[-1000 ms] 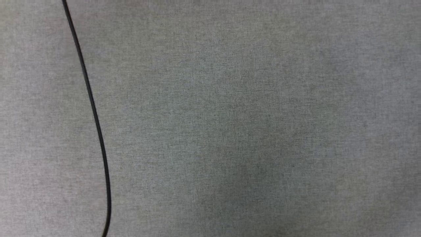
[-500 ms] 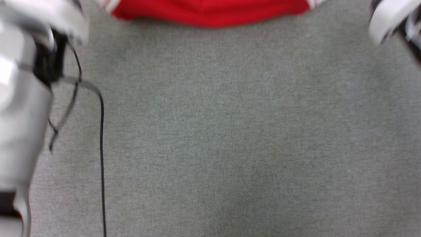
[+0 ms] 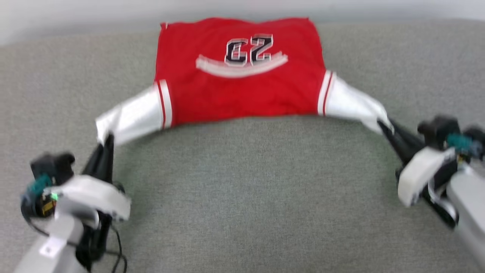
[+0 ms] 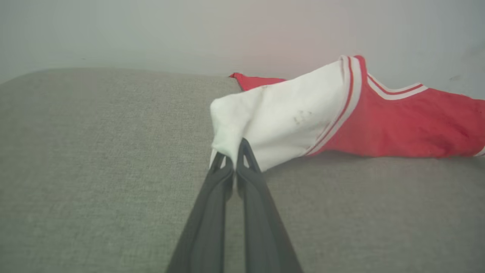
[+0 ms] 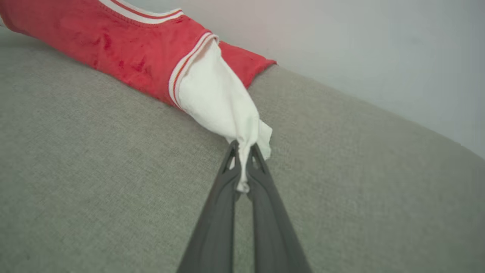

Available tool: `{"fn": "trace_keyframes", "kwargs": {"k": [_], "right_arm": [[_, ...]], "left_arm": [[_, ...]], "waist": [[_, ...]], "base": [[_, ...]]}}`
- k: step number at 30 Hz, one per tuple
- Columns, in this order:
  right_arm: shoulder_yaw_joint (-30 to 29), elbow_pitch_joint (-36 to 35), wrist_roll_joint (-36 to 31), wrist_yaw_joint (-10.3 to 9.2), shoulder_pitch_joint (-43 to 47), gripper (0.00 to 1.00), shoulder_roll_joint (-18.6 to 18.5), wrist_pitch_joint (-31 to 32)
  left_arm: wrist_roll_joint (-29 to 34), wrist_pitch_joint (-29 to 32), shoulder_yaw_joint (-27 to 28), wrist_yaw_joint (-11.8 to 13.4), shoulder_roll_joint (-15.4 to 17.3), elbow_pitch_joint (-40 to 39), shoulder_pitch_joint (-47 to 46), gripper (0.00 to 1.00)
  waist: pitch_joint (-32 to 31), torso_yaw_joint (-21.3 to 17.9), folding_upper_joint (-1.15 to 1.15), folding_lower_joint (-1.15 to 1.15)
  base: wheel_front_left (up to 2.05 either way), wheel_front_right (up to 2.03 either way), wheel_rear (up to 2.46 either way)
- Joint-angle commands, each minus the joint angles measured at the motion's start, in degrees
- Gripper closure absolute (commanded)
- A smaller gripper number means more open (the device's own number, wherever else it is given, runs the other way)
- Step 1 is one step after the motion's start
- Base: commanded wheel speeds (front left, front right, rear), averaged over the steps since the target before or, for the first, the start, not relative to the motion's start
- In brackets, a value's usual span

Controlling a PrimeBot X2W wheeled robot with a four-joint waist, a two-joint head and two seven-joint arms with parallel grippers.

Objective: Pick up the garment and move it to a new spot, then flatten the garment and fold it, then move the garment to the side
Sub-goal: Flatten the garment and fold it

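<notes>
Red jersey-style shirt with white short sleeves (image 3: 242, 87) lies spread at the far side of the grey woven fabric surface (image 3: 246, 197), black "23" print facing up and reading upside down from the head. Its far hem sits just short of the surface's back edge, where the pale wall (image 3: 75, 15) begins; little room behind it. Open grey fabric on both flanks of the shirt, and a broad bare stretch on the near side, between the two arms. Left gripper (image 3: 108, 138): long dark fingers pressed together, pinching the cuff end of the sleeve on the robot's left. Right gripper (image 3: 382, 125): fingers likewise pressed together on the end of the other sleeve, a wisp of white cloth hanging out between them in its wrist view. Both sleeves drawn outward and toward the robot, their ends raised off the fabric; only the far part of the red body resting on it. Thin black cable (image 3: 118, 261) loops by the left arm at the lower left. Against earlier frames: a second ago the head view held bare grey fabric and the cable; half a second ago a red strip at the top edge and pale arms at both sides. The whole picture has shifted, so the camera has moved.
</notes>
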Motion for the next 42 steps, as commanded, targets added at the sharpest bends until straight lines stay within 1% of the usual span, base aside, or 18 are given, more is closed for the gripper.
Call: {"fn": "trace_keyframes", "kwargs": {"k": [1, 6, 14, 19, 23, 27, 32, 33, 34, 35, 38, 42], "right_arm": [[-0.5, -0.3, 0.4, -0.08, 2.2, 1.00, -0.1, 0.2], [-4.9, -0.9, 0.6, -0.08, 12.4, 1.00, 0.4, 0.6], [-14.2, -2.9, -0.4, -0.09, 27.2, 1.00, 1.4, 1.0], [-20.3, -6.0, -2.3, -0.09, 36.6, 1.00, 2.6, 2.1], [-24.8, -9.3, -4.1, -0.10, 43.4, 1.00, 3.7, 4.2], [-29.7, -12.8, -5.0, -0.10, 48.2, 1.00, 5.1, 6.6], [-33.2, -17.2, -6.2, -0.10, 50.6, 1.00, 7.0, 9.2], [-33.6, -18.0, -6.4, -0.10, 50.7, 0.64, 7.5, 9.7], [-34.2, -19.1, -6.4, -0.10, 50.6, 0.10, 7.7, 10.1], [-35.0, -20.0, -6.4, -0.10, 50.5, 0.00, 7.8, 10.2], [-37.3, -23.0, -6.7, -0.08, 49.3, 0.00, 6.8, 10.9], [-41.6, -28.4, -7.3, -0.07, 46.1, 0.00, 4.1, 12.0]], "left_arm": [[-0.3, -0.3, 0.5, 0.4, -0.2, -0.4, 1.6, 1.00], [-1.1, -0.3, 1.0, 1.3, -0.8, -1.0, 9.6, 1.00], [-1.6, -0.2, 3.6, 2.4, -1.7, -1.4, 19.7, 1.00], [-0.9, -0.2, 5.0, 2.7, -2.4, -1.9, 24.3, 1.00], [-0.6, -0.2, 6.4, 3.0, -3.1, -2.8, 27.5, 1.00], [0.2, -0.2, 7.0, 3.4, -3.7, -3.8, 29.3, 1.00], [1.1, -0.2, 6.6, 3.6, -4.2, -5.1, 29.6, 1.00], [1.3, -0.2, 6.5, 3.7, -4.2, -5.4, 29.4, 1.00], [1.3, -0.2, 6.4, 3.7, -4.3, -5.6, 29.1, 1.00], [1.4, -0.2, 6.2, 3.8, -4.4, -5.9, 28.8, 1.00], [1.9, -0.2, 6.0, 3.9, -4.8, -6.9, 28.0, 1.00], [2.9, -0.2, 6.3, 4.4, -5.2, -9.0, 27.4, 1.00]], "waist": [[-2.1, 0.0, 0.00, 0.02], [-5.6, -0.1, 0.00, 0.02], [-10.0, 0.1, 0.00, 0.02], [-11.7, 0.5, 0.00, 0.02], [-12.6, 0.7, 0.00, 0.02], [-12.9, 1.1, 0.00, 0.02], [-12.8, 1.3, 0.00, 0.02], [-12.8, 1.3, 0.00, 0.02], [-12.7, 1.3, 0.00, 0.02], [-12.5, 1.4, 0.00, 0.02], [-12.1, 1.5, 0.00, 0.02], [-10.7, 1.8, 0.00, 0.02]], "base": [[0.00, 0.00, 0.00], [0.00, 0.00, 0.00], [0.00, 0.00, 0.00], [0.00, 0.00, 0.00], [0.00, 0.00, 0.00], [0.00, 0.00, 0.00], [0.00, 0.00, 0.00], [0.00, 0.00, 0.00], [0.00, 0.00, 0.00], [0.00, 0.00, 0.00], [0.00, 0.00, 0.00], [0.00, 0.00, 0.00]]}}
